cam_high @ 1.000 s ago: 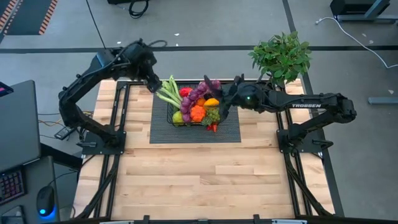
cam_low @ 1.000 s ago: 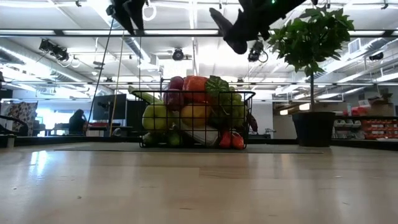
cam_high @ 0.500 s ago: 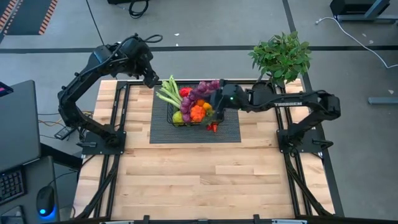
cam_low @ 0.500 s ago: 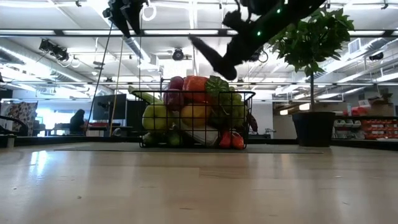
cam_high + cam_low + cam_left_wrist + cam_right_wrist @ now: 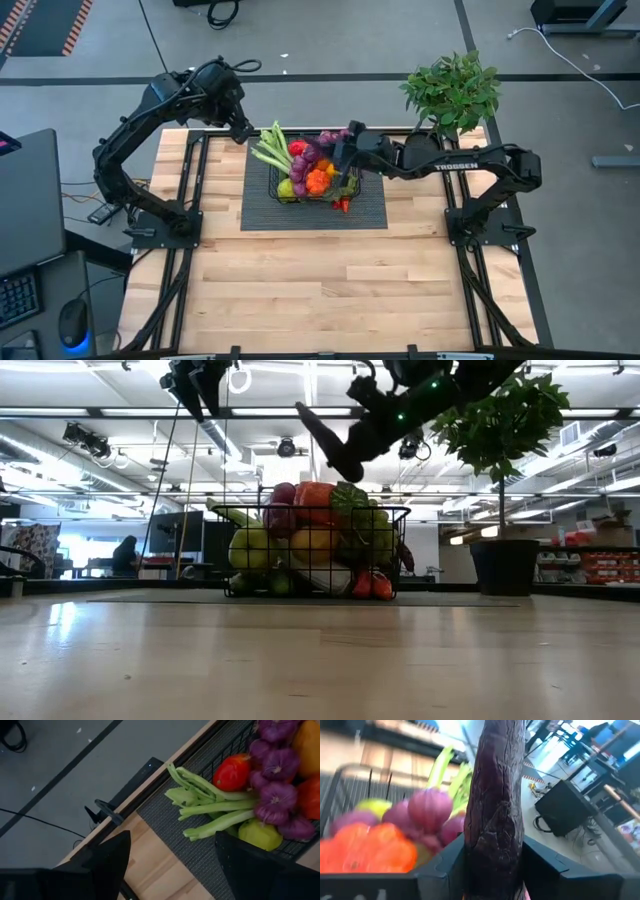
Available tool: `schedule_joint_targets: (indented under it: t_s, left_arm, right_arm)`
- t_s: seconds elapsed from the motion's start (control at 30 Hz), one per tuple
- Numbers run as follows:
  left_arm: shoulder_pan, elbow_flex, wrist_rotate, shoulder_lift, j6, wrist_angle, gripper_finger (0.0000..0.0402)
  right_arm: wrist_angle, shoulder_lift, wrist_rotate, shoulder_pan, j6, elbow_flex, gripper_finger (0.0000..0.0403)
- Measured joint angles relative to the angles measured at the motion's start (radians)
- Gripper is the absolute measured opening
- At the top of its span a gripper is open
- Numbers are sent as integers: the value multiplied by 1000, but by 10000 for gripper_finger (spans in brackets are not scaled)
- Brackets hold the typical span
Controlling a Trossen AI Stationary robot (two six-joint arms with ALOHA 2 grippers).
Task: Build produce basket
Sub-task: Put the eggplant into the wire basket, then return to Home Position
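One arm hovers over the basket (image 5: 312, 183) on its dark mat (image 5: 370, 214), the other off to the left: right fingers (image 5: 445, 865) clamp the eggplant (image 5: 498, 795), left fingers (image 5: 112, 857) spread wide.

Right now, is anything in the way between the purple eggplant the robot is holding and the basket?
Nothing visible blocks it. The right gripper holds the eggplant above the basket. The basket is already heaped with produce, so it must land on that pile.

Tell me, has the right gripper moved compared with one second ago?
Yes. In the high view, the right gripper, shut on the eggplant, has moved from beside the basket's plant-side edge to above the produce, away from the potted plant.
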Motion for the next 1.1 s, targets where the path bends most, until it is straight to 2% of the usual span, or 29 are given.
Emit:
schedule_joint_targets:
  t_s: [0.3,0.57,0.7,0.9,1.1]
  left_arm:
    - [0,0,1,0,-7,0,293]
    - [0,0,1,0,-5,0,293]
    - [0,0,1,0,-4,2,293]
    - [0,0,2,0,-6,6,293]
    - [-12,0,109,0,-48,143,293]
  right_arm:
    - [66,0,-68,-8,404,0,240]
    - [70,0,-49,-8,406,0,306]
    - [70,-8,-79,6,438,0,313]
    - [74,-76,-89,30,614,0,309]
    - [21,-157,-67,54,809,0,307]
